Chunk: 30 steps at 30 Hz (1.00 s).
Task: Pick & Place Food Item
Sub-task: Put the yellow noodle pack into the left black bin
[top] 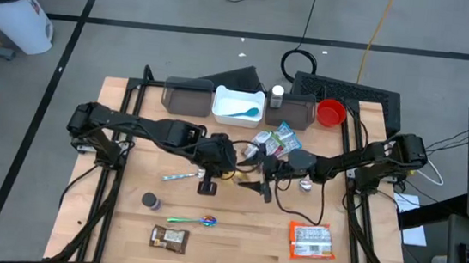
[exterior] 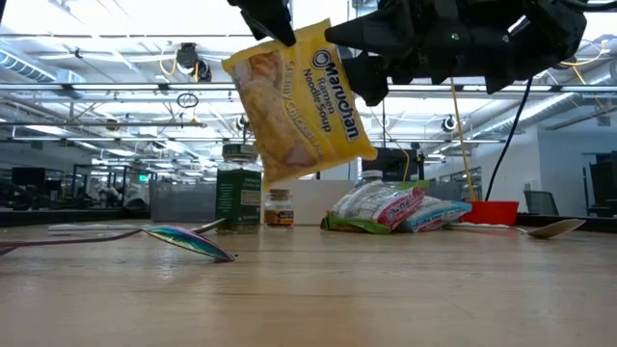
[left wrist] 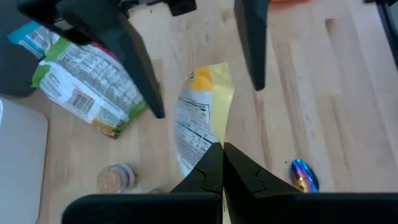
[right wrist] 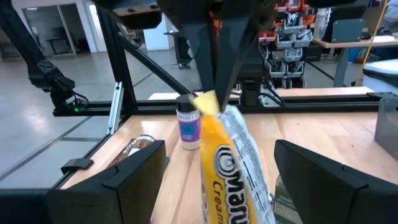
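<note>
Yellow noodle packet, long axis near-vertical, tilted

The yellow noodle packet carries the brand "Maruchan", with "Ramen Noodle Soup" beneath it and, along the pack, a flavour line that seems to read "Creamy Chicken". In the right wrist view the same packet shows "Maru" and "Cream". Its back, in the left wrist view, bears fine print too small to read. The green-edged pack has a barcode and illegible print.
</note>
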Motion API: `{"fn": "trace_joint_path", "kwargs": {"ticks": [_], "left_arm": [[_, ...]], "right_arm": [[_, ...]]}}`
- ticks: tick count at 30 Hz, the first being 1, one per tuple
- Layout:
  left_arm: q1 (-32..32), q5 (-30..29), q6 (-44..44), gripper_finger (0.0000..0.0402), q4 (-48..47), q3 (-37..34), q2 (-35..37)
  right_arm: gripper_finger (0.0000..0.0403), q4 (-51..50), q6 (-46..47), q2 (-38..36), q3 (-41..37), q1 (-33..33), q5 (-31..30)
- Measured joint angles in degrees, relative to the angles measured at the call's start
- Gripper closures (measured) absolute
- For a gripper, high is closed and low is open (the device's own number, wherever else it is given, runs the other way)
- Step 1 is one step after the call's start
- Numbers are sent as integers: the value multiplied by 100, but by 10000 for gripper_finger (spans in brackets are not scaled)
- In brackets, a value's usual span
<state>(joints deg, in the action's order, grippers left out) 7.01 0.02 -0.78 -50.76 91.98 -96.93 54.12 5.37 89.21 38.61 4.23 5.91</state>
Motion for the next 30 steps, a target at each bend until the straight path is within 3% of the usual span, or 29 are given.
{"fn": "trace_joint_path", "kwargs": {"ticks": [6,11,30], "left_arm": [[2,14,30,401,-16,-2,1],[2,14,50,401,-5,-2,1],[2,12,68,401,-9,-4,-1]], "right_arm": [[114,101,17,0,0,0,-4],[144,92,52,0,0,0,3],[388,90,91,0,0,-2,2]]}}
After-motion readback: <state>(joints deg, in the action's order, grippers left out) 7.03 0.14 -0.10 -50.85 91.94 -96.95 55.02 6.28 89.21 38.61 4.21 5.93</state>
